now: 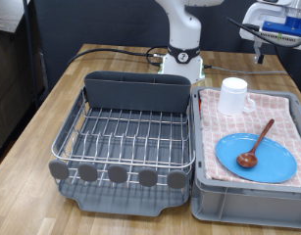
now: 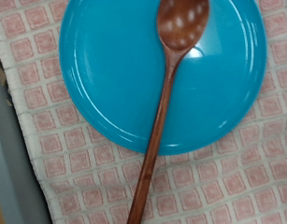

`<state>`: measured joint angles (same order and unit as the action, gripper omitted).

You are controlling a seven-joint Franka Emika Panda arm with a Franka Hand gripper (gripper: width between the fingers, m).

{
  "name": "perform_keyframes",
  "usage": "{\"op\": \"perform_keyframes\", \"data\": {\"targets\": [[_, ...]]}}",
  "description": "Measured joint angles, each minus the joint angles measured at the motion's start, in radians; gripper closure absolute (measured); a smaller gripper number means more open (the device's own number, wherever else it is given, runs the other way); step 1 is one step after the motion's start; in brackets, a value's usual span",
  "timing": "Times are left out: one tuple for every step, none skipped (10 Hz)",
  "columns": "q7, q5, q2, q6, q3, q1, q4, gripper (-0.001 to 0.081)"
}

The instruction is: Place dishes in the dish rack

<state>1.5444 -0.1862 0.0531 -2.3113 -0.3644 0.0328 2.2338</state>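
Resting closest to the wrist camera, a small brown wooden spoon (image 2: pixel 166 112) is lying across a round flat light-blue plate (image 2: pixel 106 84), bowl on the plate, handle running off the rim onto pink checkered cloth (image 2: pixel 50 168). Both are sitting in the grey plastic bin (image 1: pixel 250 201) at the exterior view's right, with a white cylindrical mug (image 1: pixel 233 95) standing upside down near the bin's far end, apart from the plate. Judgement: spoon is looking light and stiff, easiest pinched mid-handle over the cloth; plate is lying flat, likely smooth and slippery, so only its rim is offering a grip; mug is probably breakable, body or handle graspable. Large silver wire dish rack (image 1: pixel 125 137) with its dark grey rectangular caddy (image 1: pixel 135 93) is standing just beside the bin on the wooden table (image 1: pixel 52 88), holding no dishes. Gripper is showing at the exterior view's top right; it is fully open.
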Motion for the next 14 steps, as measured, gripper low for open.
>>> {"op": "perform_keyframes", "data": {"targets": [[0.006,-0.02,-0.025,-0.038,0.0,0.0,0.003,0.0003],[0.026,-0.046,-0.05,-0.066,0.0,0.0,0.003,0.0003],[0.054,-0.071,-0.073,-0.084,-0.001,0.0,0.003,0.0003],[0.081,-0.095,-0.096,-0.103,-0.002,0.001,0.003,0.0003],[0.108,-0.123,-0.119,-0.13,-0.002,0.002,0.004,0.0003],[0.139,-0.153,-0.144,-0.153,-0.001,0.003,0.004,0.0003],[0.175,-0.189,-0.169,-0.175,0.001,0.003,0.004,0.0003],[0.212,-0.224,-0.193,-0.196,0.004,0.005,0.004,0.0003],[0.245,-0.259,-0.215,-0.21,0.01,0.007,0.004,0.0003],[0.278,-0.291,-0.234,-0.221,0.015,0.01,0.004,0.0003],[0.311,-0.319,-0.253,-0.228,0.02,0.012,0.003,0.0003],[0.355,-0.341,-0.269,-0.231,0.025,0.015,0.003,0.0003],[0.394,-0.36,-0.284,-0.235,0.029,0.017,0.003,0.0003],[0.421,-0.372,-0.298,-0.242,0.032,0.017,0.004,0.0003]]}}
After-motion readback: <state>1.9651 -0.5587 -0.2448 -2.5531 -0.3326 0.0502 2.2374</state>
